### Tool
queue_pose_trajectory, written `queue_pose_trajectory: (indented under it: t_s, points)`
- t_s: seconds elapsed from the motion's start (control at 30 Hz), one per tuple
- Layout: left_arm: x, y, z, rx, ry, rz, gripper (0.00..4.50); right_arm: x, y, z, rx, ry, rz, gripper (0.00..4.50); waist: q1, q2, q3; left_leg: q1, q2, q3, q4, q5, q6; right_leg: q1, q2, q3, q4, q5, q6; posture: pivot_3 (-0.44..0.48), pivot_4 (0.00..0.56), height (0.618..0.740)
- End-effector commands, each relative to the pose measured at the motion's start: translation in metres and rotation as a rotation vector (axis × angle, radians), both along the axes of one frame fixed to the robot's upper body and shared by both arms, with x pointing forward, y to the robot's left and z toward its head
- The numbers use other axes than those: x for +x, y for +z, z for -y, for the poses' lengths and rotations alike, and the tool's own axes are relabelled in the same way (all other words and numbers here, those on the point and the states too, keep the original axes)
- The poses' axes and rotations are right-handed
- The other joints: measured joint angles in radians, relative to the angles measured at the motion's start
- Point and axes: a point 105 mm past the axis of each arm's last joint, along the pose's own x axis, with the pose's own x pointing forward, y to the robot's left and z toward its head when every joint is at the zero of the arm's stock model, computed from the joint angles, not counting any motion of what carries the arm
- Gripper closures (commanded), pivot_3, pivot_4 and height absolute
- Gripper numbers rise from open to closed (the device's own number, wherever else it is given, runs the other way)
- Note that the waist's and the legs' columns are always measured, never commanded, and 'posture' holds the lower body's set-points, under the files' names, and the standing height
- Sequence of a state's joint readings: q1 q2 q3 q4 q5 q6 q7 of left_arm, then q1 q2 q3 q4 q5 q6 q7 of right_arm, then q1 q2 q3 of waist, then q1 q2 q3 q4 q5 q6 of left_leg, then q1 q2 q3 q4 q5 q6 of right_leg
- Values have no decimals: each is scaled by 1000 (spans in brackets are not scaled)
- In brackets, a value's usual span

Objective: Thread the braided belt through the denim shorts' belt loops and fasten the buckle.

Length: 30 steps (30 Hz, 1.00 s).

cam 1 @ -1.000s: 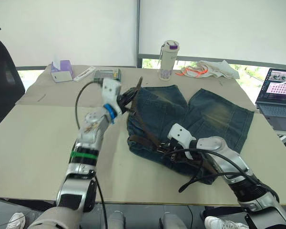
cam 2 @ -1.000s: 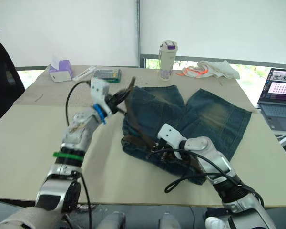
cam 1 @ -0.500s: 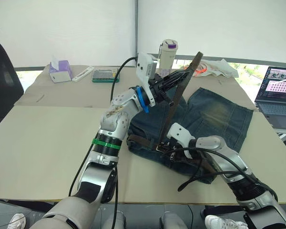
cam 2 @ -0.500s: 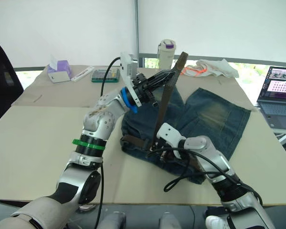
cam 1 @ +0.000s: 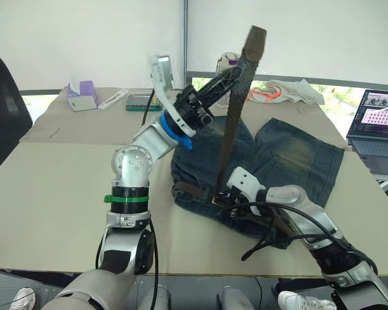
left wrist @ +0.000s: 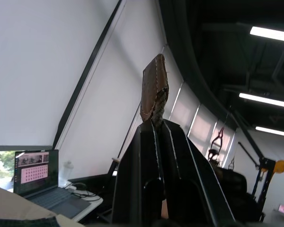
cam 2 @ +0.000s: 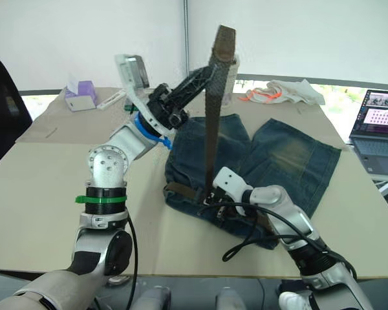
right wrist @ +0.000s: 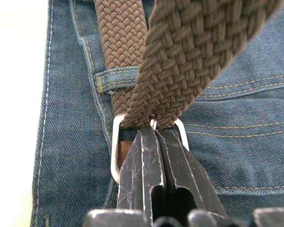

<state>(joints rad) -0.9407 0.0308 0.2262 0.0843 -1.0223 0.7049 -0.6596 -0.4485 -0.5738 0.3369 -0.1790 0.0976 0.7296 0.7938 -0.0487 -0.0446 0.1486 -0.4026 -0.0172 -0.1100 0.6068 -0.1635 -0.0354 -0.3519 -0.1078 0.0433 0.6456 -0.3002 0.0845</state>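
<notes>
Brown braided belt rose taut and steep from the waistband, its free tip up high above the denim shorts, which lay flat on the beige surface. Up top, the left end effector was clenched on the belt a little below the tip, and the left wrist view showed the strap end poking out between the closed fingers. Down low, the right end effector was pinched shut right at the silver buckle, its tips meeting where the raised strap passed through the metal frame. Beside it, another stretch of belt ran under one of the belt loops on the waistband. From the head views, that lower stretch lay along the near edge of the shorts, toward the robot. At the far side of the surface stood a pale bottle with a purple lid, a white cloth with orange cord, a purple tissue box, and an open laptop off to the right.
</notes>
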Motion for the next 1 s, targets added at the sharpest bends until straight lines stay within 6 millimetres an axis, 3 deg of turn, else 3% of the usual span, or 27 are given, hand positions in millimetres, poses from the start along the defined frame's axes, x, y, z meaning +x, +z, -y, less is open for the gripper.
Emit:
queue_pose_trajectory:
  t_s: [0.03, 0.27, 0.57, 0.67, 0.8, 1.0]
  points:
    - [-46, 64, -23, -213, -82, 242, 4500, -40, -92, 28, -162, -112, -366, 4436, 0, 0, 0, 0, 0, 0, 0, 0, 0, 0, 0, 0, 0, 0, 0, 0, 150, 740]
    - [-55, 75, -35, -307, -141, 240, 4500, -43, -94, 30, -167, -115, -373, 4436, 0, 1, 1, -1, 0, 0, 0, 0, 0, -1, 0, 0, -1, 0, 0, 0, 150, 740]
    - [-53, 61, -28, -237, -136, 226, 4500, -41, -94, 30, -166, -119, -370, 4436, 0, 1, 2, -2, 0, 0, 0, 0, 0, -1, 0, 0, -2, 0, 0, 0, 150, 740]
    - [-37, 40, -14, -112, -37, 200, 4500, -41, -93, 30, -165, -120, -367, 4436, 0, 1, 2, -1, 0, 0, 0, 0, 0, -1, 0, 0, -3, 0, 0, 0, 150, 740]
    - [-1, -8, 2, 79, 121, 81, 4500, -36, -89, 26, -144, -125, -327, 4436, 3, 0, 1, 0, 0, 0, -1, 0, 0, 2, 0, 0, -4, 0, -1, 0, 150, 740]
    - [4, -47, 13, 204, 149, 68, 4500, -21, -67, 19, -53, -150, -204, 4436, 4, 0, -1, 1, 0, 0, -1, 0, 0, 2, 0, 0, -6, 0, -1, 0, 150, 740]
